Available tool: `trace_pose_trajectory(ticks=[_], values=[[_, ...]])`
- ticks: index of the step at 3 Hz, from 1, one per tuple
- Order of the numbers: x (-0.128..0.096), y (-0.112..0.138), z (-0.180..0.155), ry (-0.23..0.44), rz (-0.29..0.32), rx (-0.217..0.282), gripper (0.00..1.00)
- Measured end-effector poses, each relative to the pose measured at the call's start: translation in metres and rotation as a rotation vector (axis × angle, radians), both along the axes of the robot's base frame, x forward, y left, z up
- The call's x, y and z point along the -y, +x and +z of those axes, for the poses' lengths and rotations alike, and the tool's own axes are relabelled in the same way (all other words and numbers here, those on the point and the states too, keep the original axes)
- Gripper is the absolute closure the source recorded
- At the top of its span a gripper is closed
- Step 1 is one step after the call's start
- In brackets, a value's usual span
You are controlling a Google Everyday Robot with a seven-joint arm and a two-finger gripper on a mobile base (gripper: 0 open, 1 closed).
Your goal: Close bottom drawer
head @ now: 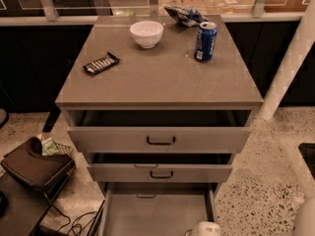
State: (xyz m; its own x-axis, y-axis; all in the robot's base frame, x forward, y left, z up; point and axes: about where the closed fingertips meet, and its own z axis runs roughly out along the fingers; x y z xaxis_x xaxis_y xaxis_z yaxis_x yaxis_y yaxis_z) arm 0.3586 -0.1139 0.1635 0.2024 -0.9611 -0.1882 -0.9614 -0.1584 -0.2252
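Note:
The grey cabinet (160, 70) has three flat-fronted drawers, all open. The top drawer (160, 139) and the middle drawer (160, 173) stick out a little, each with a dark bar handle. The bottom drawer (155, 213) is pulled far out, so I look down into its empty grey inside; its front is cut off by the lower edge of the view. My gripper (203, 228) shows as a white part at the bottom edge, over the right front of the bottom drawer.
On the cabinet top stand a white bowl (146, 33), a blue can (205, 41), a dark snack bar (101, 63) and a chip bag (184, 15). A dark tray on a wire rack (37, 166) and cables lie at the left. A white post (290, 68) stands at the right.

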Motion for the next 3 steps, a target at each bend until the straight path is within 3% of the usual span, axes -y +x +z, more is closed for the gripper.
trace_pose_trajectory(ticks=[1,3], values=[[0.0,0.0,0.0,0.0,0.0,0.0,1.0],[0.008,0.042,0.012,0.027,0.002,0.066,1.0]])
